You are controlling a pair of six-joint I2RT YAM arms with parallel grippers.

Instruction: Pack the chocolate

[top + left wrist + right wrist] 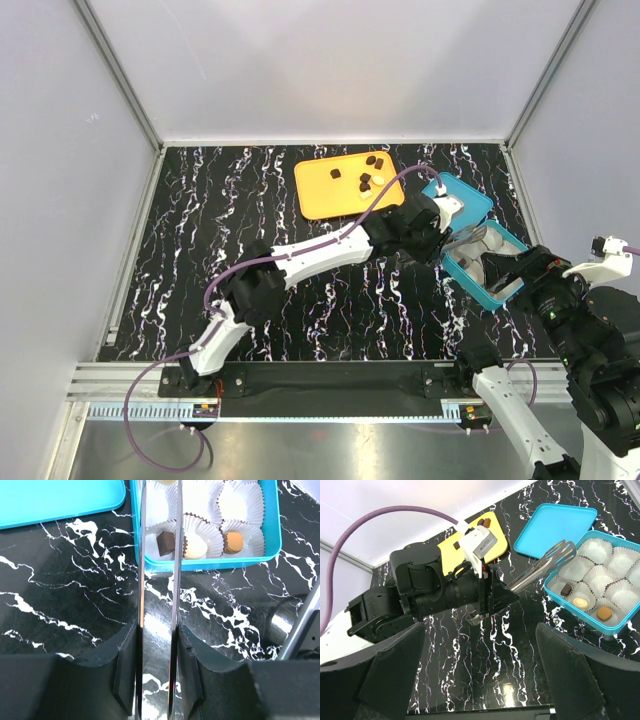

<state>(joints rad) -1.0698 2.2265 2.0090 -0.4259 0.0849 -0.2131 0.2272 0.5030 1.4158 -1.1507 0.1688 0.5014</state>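
The top view alone takes in the whole layout: the orange tray (325,195) at the far side of the black marbled table (230,200) with several loose chocolates (366,181) on it, and to its right the teal lid (462,195) lying just beside the open teal box (492,297). It is too coarse to show what sits in the box. The left wrist view shows this up close. In the near row of white paper cups (240,500) there is a dark square piece (165,542), then a cream piece (196,546), then a caramel-coloured piece (233,541). The other cups in sight hold nothing. The right wrist view shows the same three from the other side, and also the left arm seen from outside. The left gripper (157,635) is clamped on a pair of metal tongs (141,580), whose two blades run close together and reach over the box. A pale shape shows between the blades at the top edge of that view, but it cannot be told whether it is pinched. The right gripper (480,630) has its fingers (395,675) spread wide, holds nothing and touches nothing, and hangs above the table near the box.
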